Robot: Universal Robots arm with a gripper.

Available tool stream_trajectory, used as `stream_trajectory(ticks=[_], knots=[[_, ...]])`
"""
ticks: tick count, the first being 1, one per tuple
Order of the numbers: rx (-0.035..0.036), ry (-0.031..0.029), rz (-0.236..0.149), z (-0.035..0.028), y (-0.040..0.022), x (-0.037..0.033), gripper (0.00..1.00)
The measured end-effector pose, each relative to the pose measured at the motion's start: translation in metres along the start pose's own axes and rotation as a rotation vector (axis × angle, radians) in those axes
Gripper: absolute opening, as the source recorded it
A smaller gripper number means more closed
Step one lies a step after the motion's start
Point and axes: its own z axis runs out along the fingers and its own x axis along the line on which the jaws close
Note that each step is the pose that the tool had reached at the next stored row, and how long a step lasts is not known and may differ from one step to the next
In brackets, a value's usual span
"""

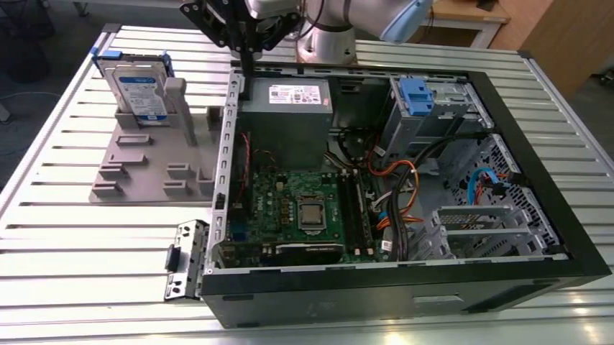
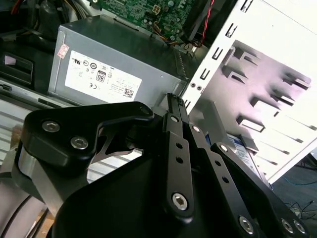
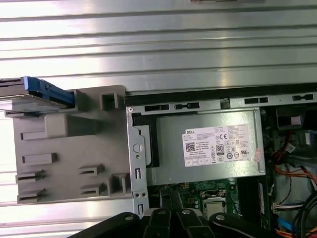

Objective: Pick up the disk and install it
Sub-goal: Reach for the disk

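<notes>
We are seeing nothing done yet: the disk [image 1: 141,89] is standing in the grey holder [image 1: 134,180] on the bench [image 1: 57,237], well apart from the jaws, which are hovering over the power supply [image 1: 285,123], seemingly pressed together and empty.

Robotics lab bench: slotted aluminium table [image 1: 57,237], opened PC tower [image 1: 384,187], grey fixture plate [image 1: 144,169], robot arm base [image 1: 326,43].
</notes>
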Motion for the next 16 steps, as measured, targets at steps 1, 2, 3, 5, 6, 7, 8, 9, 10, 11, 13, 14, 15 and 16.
stream_trajectory(ticks=[1, 2, 3, 5, 6, 7, 8, 9, 10, 11, 13, 14, 15, 16], knots=[[0.0000, 0.0000, 0.000, 0.0000, -0.0001, 0.0010, 0.10], [0.0000, 0.0000, 0.000, 0.0000, -0.0002, 0.0019, 0.10], [0.0000, 0.0000, 0.000, 0.0000, -0.0002, 0.0028, 0.10], [0.0000, 0.0000, 0.000, -0.0001, -0.0003, 0.0044, 0.10], [0.0001, 0.0001, 0.000, -0.0002, -0.0004, 0.0060, 0.10], [0.0000, 0.0000, 0.000, -0.0002, -0.0006, 0.0078, 0.10], [0.0000, 0.0000, 0.000, -0.0002, -0.0007, 0.0087, 0.10], [0.0000, 0.0000, 0.000, -0.0002, -0.0007, 0.0096, 0.10], [0.0000, 0.0000, 0.000, -0.0002, -0.0008, 0.0105, 0.10], [0.0000, 0.0000, 0.000, -0.0002, -0.0009, 0.0113, 0.10], [0.0000, 0.0000, 0.000, -0.0003, -0.0010, 0.0130, 0.10], [0.0000, 0.0000, 0.000, -0.0003, -0.0011, 0.0139, 0.10], [0.0001, 0.0000, 0.000, -0.0003, -0.0011, 0.0149, 0.10], [0.0000, 0.0000, 0.000, -0.0003, -0.0012, 0.0158, 0.10]])
